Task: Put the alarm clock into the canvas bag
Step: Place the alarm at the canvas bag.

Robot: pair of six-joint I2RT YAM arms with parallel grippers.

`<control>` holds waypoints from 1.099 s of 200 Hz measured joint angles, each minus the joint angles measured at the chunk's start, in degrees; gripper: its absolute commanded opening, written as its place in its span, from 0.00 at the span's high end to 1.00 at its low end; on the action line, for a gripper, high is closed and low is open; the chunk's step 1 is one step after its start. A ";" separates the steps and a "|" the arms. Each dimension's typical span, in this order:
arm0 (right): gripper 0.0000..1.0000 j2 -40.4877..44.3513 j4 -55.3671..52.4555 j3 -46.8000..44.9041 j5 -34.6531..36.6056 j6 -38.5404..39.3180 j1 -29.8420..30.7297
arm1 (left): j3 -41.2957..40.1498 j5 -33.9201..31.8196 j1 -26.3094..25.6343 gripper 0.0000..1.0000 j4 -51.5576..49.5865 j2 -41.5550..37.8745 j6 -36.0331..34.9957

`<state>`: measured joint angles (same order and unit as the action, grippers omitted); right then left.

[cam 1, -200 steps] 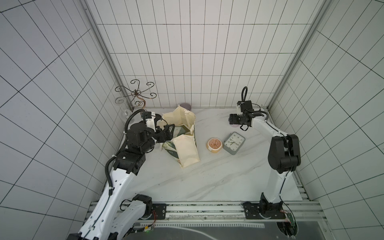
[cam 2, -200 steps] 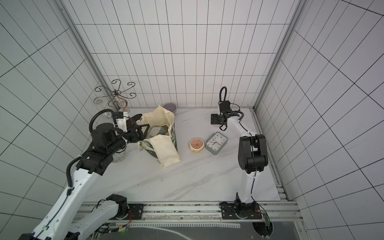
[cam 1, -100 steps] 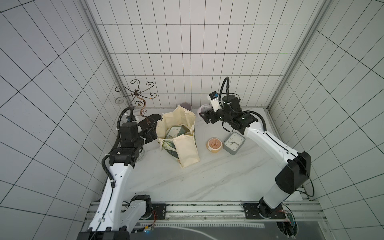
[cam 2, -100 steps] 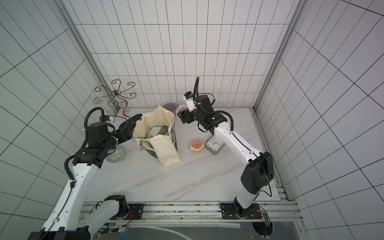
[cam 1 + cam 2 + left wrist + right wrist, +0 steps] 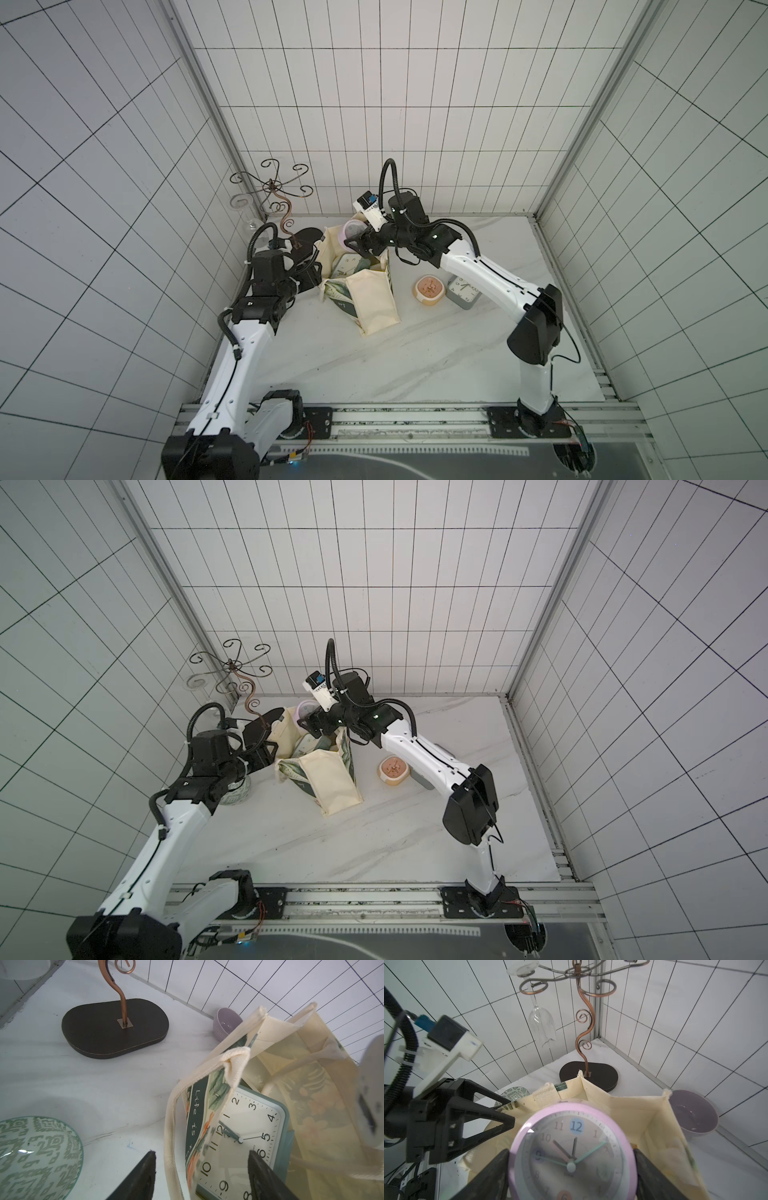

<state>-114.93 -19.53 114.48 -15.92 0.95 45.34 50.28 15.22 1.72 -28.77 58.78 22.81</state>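
Right gripper [image 5: 571, 1159]: fingers [image 5: 492, 1176] pinch pink round alarm clock [image 5: 572, 1153] by its sides; clock held over open mouth of canvas bag [image 5: 376, 297], near its back rim. Bag stands open near back edge of table [image 5: 415, 365], left of middle. Left gripper [image 5: 202, 1155]: fingers [image 5: 141, 1178] spread, straddling bag's left-side rim and handle; contact unclear. Teal square clock [image 5: 255, 1126] lies inside bag.

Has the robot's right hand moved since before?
Yes. The right gripper, holding the pink alarm clock, swung from behind the grey square clock to above the canvas bag.
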 measured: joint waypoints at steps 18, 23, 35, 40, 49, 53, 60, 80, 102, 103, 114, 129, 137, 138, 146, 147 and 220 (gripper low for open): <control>0.43 -4.04 -2.60 3.45 0.28 0.26 0.35 | -0.17 2.56 0.00 0.60 1.51 0.68 -0.17; 0.43 -5.11 -3.41 4.33 0.44 0.35 0.37 | -0.17 3.26 0.00 0.66 1.79 0.83 -0.59; 0.43 -7.02 -5.31 5.70 0.87 0.63 0.42 | -0.20 4.55 0.07 0.75 2.27 1.01 -0.52; 0.43 -7.74 -6.12 6.25 1.25 0.74 0.42 | -0.22 5.18 0.17 0.78 2.60 1.05 -0.20; 0.43 -8.94 -7.19 7.32 1.88 0.85 0.42 | -0.26 6.40 0.24 0.83 3.17 1.07 -0.70; 0.43 -9.46 -7.54 7.98 2.40 0.85 0.42 | -0.26 6.93 0.24 0.85 3.41 1.07 -0.31; 0.43 -10.05 -8.13 8.90 3.54 0.85 0.42 | -0.26 7.98 0.22 0.88 3.82 1.07 -0.33; 0.43 -10.84 -10.82 11.45 7.43 0.76 0.57 | -0.26 9.94 0.22 0.97 4.55 1.07 -0.55; 0.43 -11.78 -12.94 13.88 12.63 0.55 0.79 | -0.26 10.78 0.22 1.00 4.59 1.07 -0.96; 0.43 -11.82 -12.98 13.92 12.76 0.55 0.81 | -0.26 10.80 0.22 1.00 4.59 1.07 -0.96; 0.43 -12.37 -13.62 14.60 15.02 0.37 0.76 | -0.26 10.88 0.22 1.00 4.59 1.07 -0.98; 0.43 -12.83 -14.23 14.69 17.40 -0.17 0.44 | -0.28 10.97 0.22 1.00 4.59 1.07 -1.01; 0.43 -13.07 -14.53 14.69 18.14 -0.50 0.24 | -0.26 11.02 0.22 1.00 4.59 1.07 -1.01; 0.43 -13.14 -14.62 14.69 18.23 -0.55 0.17 | -0.26 11.02 0.22 1.00 4.59 1.07 -1.01; 0.43 -13.35 -14.93 14.69 18.67 -0.83 -0.15 | -0.28 11.04 0.22 1.00 4.59 1.05 -1.01; 0.43 -13.42 -14.99 14.69 18.73 -0.90 -0.22 | -0.26 11.04 0.22 1.00 4.57 1.05 -1.01; 0.00 -13.75 -18.23 15.45 15.72 -1.77 -1.97 | -0.37 11.23 0.11 1.00 4.57 0.94 -1.25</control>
<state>-128.68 -37.76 129.93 -0.21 -0.82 43.38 49.91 26.46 1.83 -24.21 59.72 21.56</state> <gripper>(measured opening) 0.995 0.047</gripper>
